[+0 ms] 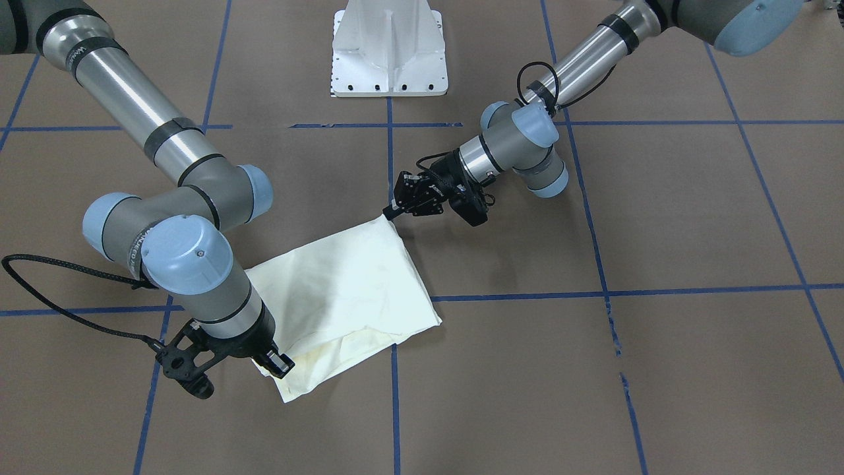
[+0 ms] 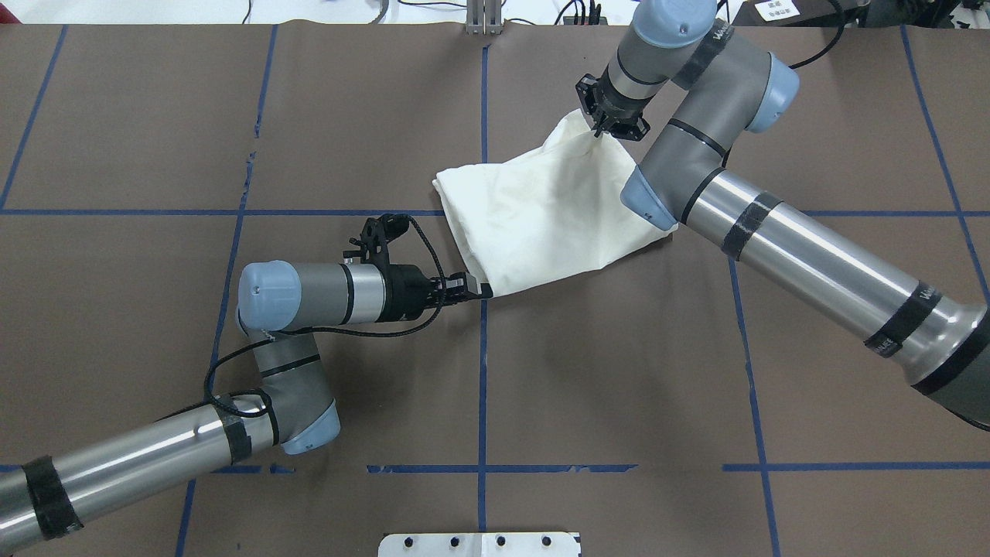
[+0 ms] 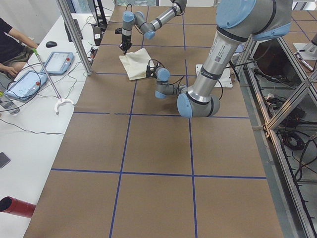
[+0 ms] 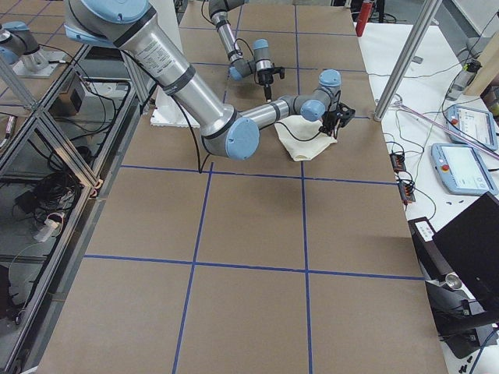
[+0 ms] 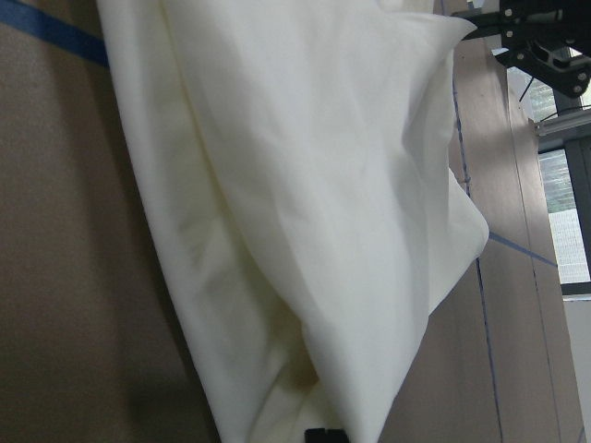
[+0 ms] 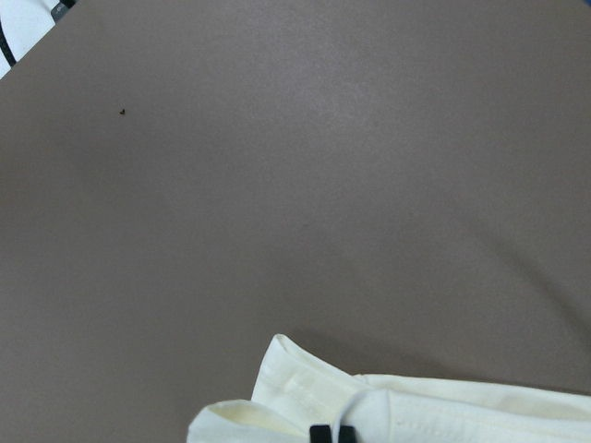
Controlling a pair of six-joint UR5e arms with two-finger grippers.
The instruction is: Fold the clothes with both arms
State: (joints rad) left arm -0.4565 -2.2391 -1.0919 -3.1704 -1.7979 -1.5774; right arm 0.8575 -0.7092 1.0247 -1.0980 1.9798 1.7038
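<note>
On brown paper-covered table [image 2: 116, 309]: my black two-finger left gripper [image 2: 481, 291], clamped on near corner; folded cream fabric shirt [image 2: 549, 209], spanning diagonally between both grips; my black right gripper [image 2: 602, 131], clamped on opposite far corner, cloth tented there.

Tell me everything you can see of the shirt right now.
The shirt is cream cloth, folded into a rough four-sided bundle with a plain side up; no print shows. Stacked layers show along its far edge, and a stitched hem in the right wrist view. It lies on the brown table. The left gripper pinches its near corner, the right gripper the opposite far corner.
</note>
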